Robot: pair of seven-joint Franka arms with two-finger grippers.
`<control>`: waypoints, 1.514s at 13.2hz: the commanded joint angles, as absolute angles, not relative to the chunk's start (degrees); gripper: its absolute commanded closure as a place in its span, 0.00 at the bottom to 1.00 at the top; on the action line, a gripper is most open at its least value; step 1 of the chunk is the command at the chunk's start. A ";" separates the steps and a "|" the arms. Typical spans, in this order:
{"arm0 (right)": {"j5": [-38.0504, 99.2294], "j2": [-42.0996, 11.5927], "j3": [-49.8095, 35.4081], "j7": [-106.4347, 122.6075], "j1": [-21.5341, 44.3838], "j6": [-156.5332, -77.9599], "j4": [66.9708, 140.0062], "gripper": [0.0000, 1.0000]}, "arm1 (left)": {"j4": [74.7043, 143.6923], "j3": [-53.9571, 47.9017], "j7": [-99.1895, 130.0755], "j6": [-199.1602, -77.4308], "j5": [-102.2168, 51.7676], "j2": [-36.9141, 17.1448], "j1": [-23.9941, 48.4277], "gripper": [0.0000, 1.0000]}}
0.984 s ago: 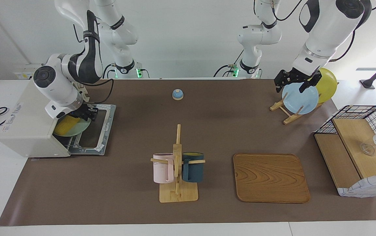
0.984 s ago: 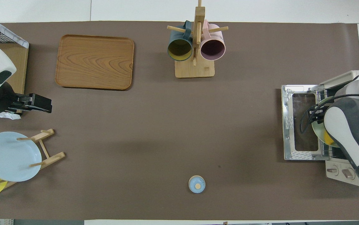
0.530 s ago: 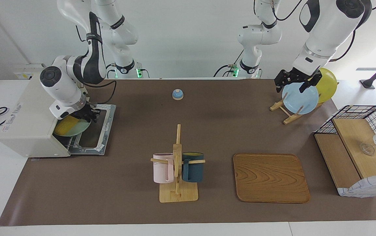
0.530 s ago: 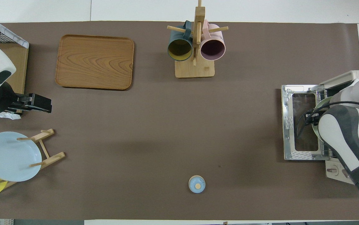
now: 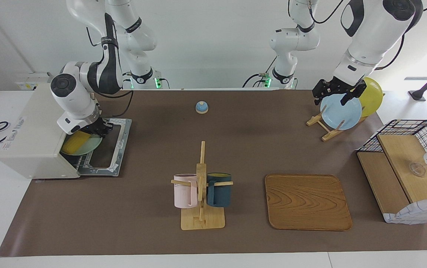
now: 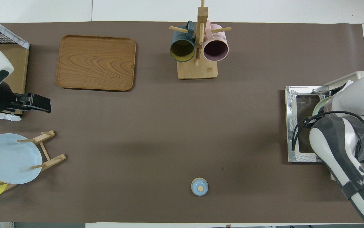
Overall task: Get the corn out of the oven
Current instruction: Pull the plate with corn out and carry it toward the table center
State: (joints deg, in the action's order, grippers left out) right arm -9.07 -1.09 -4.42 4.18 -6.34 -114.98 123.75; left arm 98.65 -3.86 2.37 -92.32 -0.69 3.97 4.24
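Yellow seen just below and inward of the right gripper (image 5: 101, 131): corn (image 5: 73, 143) lying on the pale green plate (image 5: 90, 146) inside the oven (image 5: 31, 141), above the dropped door (image 5: 105, 156). Went from half apart to fingertips together within the last second, wrist no higher, right at the plate's rim; could not tell whether clamped on rim, cob or nothing. Judged the grasp only just made and nothing drawn out yet; kept the left gripper (image 5: 335, 95) waiting, fingers apart, over the table beside the blue plate (image 5: 342, 113).
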 commanded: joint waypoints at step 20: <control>-7.91 -30.64 -5.36 -57.64 41.83 -91.67 75.97 1.00 | 100.72 -4.13 1.50 -96.15 -1.41 5.62 -0.26 0.00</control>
State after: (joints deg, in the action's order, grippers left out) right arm -7.92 -21.33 -5.39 -54.40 40.34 -94.11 86.69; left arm 98.66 -3.82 2.33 -94.78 -0.85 3.97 0.73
